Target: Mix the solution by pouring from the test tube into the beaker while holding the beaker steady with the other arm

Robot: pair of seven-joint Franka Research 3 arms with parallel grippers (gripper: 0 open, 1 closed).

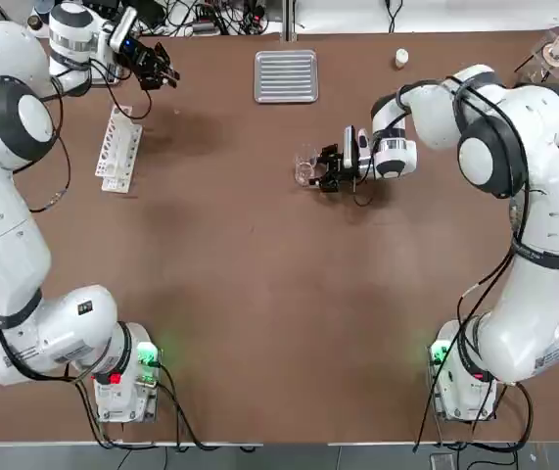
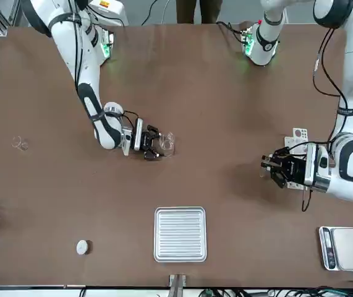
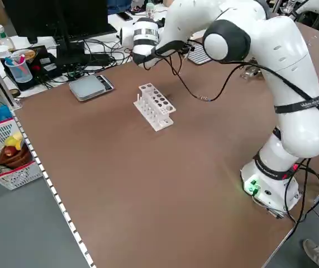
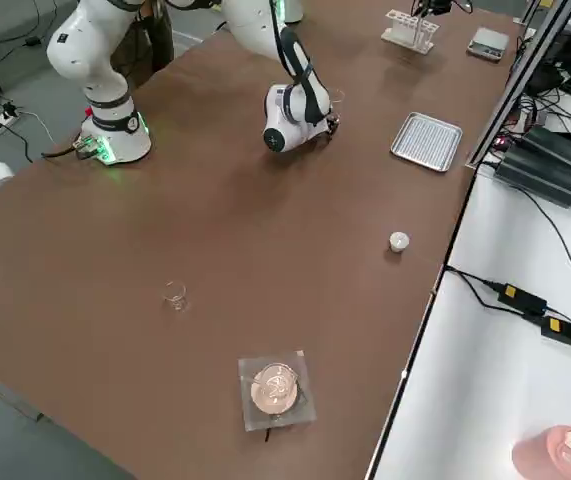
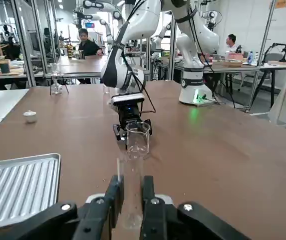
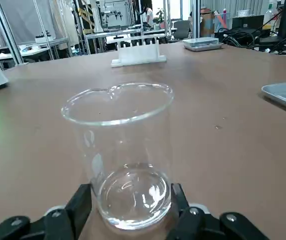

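"Left gripper [image 5: 131, 186]?"
"Pinching the tube [image 5: 131, 200], over the table's [image 1: 259, 294] left side. Can't tell if it holds liquid."
"Right gripper [image 6: 132, 195]?"
"Closed on the beaker [image 6: 127, 150], mouth up, right of the table's middle. Contents unclear."
"Arms?"
"Reaching out, grippers well apart."
"Around them?"
"Rack [image 1: 119, 150] near the left gripper, tray [image 1: 286, 76] farther across."

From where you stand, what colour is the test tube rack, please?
White; left side view.
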